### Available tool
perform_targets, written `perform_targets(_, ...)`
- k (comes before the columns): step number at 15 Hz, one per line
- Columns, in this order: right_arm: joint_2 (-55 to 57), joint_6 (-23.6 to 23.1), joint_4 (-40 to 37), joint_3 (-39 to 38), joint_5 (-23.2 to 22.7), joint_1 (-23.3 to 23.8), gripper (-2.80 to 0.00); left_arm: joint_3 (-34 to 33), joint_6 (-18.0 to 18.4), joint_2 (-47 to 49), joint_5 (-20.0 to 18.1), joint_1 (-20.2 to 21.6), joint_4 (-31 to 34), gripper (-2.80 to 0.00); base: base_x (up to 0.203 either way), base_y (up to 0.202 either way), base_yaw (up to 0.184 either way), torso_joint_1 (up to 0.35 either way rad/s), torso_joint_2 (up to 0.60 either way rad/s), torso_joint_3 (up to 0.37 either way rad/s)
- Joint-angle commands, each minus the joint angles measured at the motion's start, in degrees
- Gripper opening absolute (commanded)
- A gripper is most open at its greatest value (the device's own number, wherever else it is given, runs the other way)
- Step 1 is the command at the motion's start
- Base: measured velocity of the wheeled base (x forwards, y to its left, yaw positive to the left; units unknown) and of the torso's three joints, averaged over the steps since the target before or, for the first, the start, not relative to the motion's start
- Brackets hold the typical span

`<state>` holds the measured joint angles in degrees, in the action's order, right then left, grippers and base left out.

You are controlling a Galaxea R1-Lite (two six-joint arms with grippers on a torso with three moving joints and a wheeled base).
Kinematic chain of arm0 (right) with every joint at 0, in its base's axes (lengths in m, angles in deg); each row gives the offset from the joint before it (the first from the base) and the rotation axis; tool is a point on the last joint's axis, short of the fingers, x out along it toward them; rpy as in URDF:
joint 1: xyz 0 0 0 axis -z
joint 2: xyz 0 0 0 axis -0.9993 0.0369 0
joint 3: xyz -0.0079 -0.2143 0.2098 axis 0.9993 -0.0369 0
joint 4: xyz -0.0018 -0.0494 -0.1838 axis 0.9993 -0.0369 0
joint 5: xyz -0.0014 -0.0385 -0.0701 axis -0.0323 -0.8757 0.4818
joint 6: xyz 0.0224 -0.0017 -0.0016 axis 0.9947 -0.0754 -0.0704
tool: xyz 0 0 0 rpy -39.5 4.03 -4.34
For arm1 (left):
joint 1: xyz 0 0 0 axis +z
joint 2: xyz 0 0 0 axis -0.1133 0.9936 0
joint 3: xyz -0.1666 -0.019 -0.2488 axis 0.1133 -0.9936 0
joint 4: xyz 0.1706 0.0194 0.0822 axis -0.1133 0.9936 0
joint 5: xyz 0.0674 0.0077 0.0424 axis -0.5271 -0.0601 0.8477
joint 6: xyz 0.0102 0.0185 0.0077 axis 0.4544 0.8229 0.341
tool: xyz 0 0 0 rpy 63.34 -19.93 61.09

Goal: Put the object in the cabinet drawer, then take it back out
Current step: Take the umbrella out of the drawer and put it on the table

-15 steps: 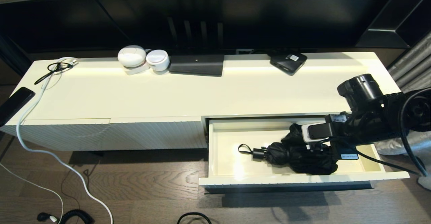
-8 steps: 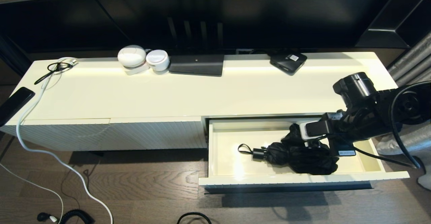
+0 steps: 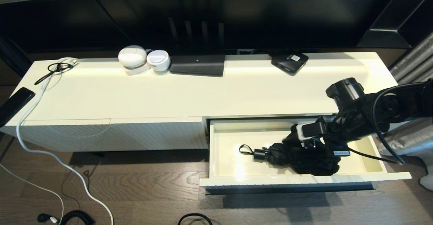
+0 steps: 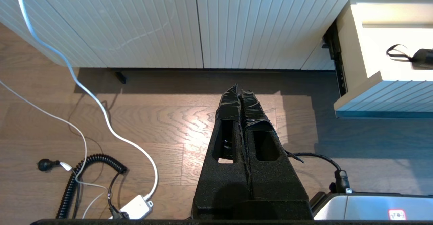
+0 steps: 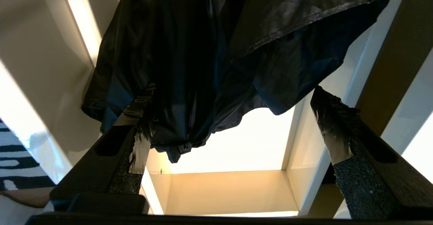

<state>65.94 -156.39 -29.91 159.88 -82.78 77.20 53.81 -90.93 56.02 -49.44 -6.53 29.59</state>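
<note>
The long cream cabinet (image 3: 189, 96) runs across the head view, its top carrying a few small things along the back edge: two white round gadgets (image 3: 143, 60), a flat dark slab (image 3: 198, 65) and a flat black box (image 3: 289, 62) with a white label. A white cable (image 3: 40, 89) trails off the left end down to the wooden floor (image 3: 142, 198).

At the right end of the cabinet the drawer (image 3: 223, 181) stands pulled out, its ribbed front facing the floor side and its smooth cream inside in full sight.

The right arm reaches in from the right, and the right gripper (image 3: 313, 147) sits low inside the drawer over the umbrella (image 3: 304, 160). In the right wrist view its jaws are spread wide, one on either side of the rumpled fabric (image 5: 216, 59); one finger (image 5: 137, 130) lies against the cloth, the other (image 5: 333, 127) stands apart from it near the drawer wall.

The umbrella lies on the drawer floor, toward the right half, with its short handle (image 3: 260, 154) and wrist loop (image 3: 246, 149) pointing left.

The left gripper (image 4: 241, 91) hangs over the floor in front of the closed ribbed panel (image 4: 189, 25), jaws pressed together with nothing between them.
</note>
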Motion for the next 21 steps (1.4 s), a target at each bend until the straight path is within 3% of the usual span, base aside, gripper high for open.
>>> perform_targets(1,1.84,-0.42,-0.19,0.64,-0.07,0.23,0.00,0.00,-0.05,0.00,0.04,0.02,-0.02,-2.80,0.000,0.000,0.000,0.000,0.00,0.000)
perform_targets(21,9.64,0.02,0.07,5.65,-0.68,1.11,0.00,-0.09,-0.05,0.00,0.04,0.01,-0.02,-2.80,0.000,0.000,0.000,0.000,0.00,0.000)
